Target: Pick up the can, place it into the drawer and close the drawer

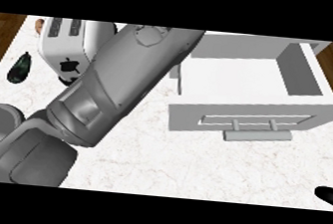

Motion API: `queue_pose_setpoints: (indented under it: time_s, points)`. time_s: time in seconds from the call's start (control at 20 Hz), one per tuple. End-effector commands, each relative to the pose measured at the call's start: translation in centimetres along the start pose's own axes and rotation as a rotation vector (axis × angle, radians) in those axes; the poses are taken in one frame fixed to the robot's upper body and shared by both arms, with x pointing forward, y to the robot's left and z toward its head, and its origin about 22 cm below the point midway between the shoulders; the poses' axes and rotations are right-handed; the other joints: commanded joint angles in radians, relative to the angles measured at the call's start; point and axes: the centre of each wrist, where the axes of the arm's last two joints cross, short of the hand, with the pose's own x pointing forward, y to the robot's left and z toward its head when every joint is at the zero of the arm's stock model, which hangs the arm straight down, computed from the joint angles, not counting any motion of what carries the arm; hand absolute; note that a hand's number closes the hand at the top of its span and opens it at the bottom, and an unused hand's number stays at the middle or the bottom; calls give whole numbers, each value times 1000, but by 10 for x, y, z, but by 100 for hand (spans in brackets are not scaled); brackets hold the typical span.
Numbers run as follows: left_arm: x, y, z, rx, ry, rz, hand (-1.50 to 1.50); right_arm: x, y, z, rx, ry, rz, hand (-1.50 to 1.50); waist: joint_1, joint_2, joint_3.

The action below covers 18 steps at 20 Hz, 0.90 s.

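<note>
The white drawer (246, 81) stands pulled out at the right, its inside bare where it shows, with its front panel and bar handle (258, 136) facing me. My left forearm (120, 85) slants from the lower left up to the picture's top, passing just left of the drawer; its hand is cut off at the top. Only a black tip of my right hand (332, 196) shows at the lower right edge, on the counter below the drawer's front. No can is visible; the forearm hides much of the counter's middle.
A white toaster (68, 45) stands at the back left, partly behind the forearm. A dark, long vegetable (20, 67) lies left of it near the counter's edge. A small orange object (40, 23) peeks out at the far left corner. Marble counter (194, 166) spreads in front.
</note>
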Motion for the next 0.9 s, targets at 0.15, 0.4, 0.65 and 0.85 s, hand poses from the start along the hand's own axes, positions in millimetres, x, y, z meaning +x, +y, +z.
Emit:
queue_pose_setpoints:
  time_s: [0.15, 0.4, 0.65, 0.85]
  points:
    - [-14, 2, -3, 110, -17, -25, -150, 0, 7, -2, 8, 8, -8, -150, -12, 4, 0]
    - [-14, 0, -2, 139, -11, 3, -150, 8, 8, -14, 49, -74, 97, -150, -27, 9, 1]
    - [-1, -1, -4, 121, -12, 39, -150, 8, 12, -17, 92, -115, 205, -150, -3, 7, 0]
    - [-13, 2, -3, 120, -2, 87, -150, 16, 22, -26, 162, -190, 349, -150, -16, 14, -1]
